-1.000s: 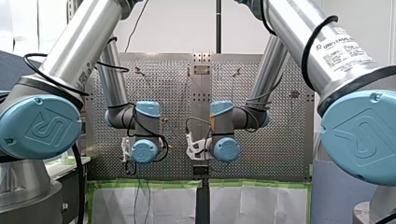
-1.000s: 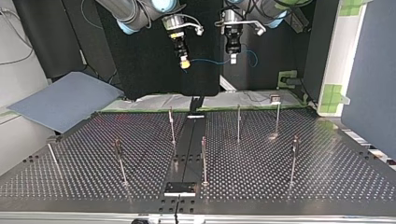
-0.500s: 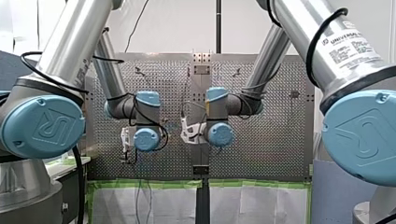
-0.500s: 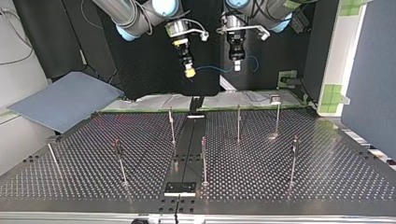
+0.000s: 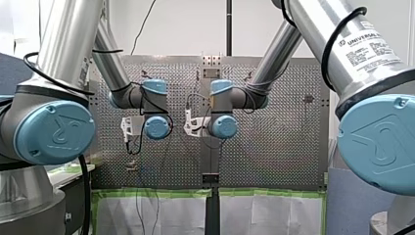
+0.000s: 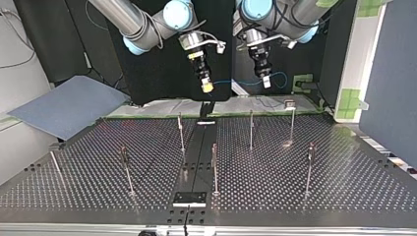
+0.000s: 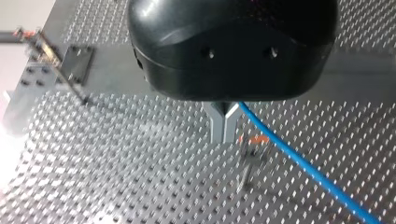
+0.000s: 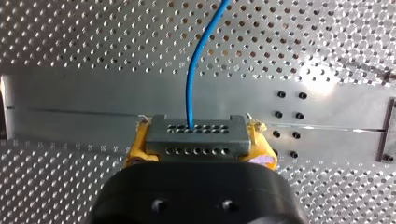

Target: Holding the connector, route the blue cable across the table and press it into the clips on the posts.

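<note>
Grey connector (image 8: 196,133) lay crosswise, clamped between my right gripper's (image 8: 198,142) yellow pads (image 8: 261,142) above the table's (image 8: 70,46) middle strip. Its blue cable (image 8: 198,60) ran straight ahead to my left gripper (image 6: 266,82), which pinched it.

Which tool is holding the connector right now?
My right tool: its yellow pads clamp the grey connector; my left tool pinches only the blue cable.

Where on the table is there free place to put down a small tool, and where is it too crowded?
In the top view, bare table lies between the short corner post and the next post, and again beyond the rightmost post toward the table's edge. Crowded: the three posts around the black centre strip.
</note>
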Controlling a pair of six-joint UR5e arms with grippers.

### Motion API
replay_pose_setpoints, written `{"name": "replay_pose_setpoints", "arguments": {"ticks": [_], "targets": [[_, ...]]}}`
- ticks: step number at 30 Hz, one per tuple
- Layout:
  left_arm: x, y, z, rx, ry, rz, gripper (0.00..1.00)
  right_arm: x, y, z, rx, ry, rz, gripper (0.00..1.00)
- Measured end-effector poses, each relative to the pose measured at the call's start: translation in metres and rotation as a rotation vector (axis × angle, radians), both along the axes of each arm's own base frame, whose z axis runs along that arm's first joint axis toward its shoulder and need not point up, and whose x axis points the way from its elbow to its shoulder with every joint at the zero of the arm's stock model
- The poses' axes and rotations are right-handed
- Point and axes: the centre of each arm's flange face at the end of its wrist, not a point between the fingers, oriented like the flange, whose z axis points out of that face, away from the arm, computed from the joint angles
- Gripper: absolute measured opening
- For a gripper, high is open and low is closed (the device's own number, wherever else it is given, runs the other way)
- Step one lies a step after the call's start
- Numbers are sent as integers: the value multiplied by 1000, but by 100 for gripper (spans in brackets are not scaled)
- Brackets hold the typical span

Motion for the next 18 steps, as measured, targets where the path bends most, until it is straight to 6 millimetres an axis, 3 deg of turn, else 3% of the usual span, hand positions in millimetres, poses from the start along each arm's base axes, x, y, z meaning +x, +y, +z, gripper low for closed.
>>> {"name": "replay_pose_setpoints", "arguments": {"ticks": [9,18], "targets": [[11,26,26,-20,-11,42,2,16,-13,22,18,-21,31,0],[14,32,61,-53,-42,35,2,33,-19,45,21,-23,75,0]]}}
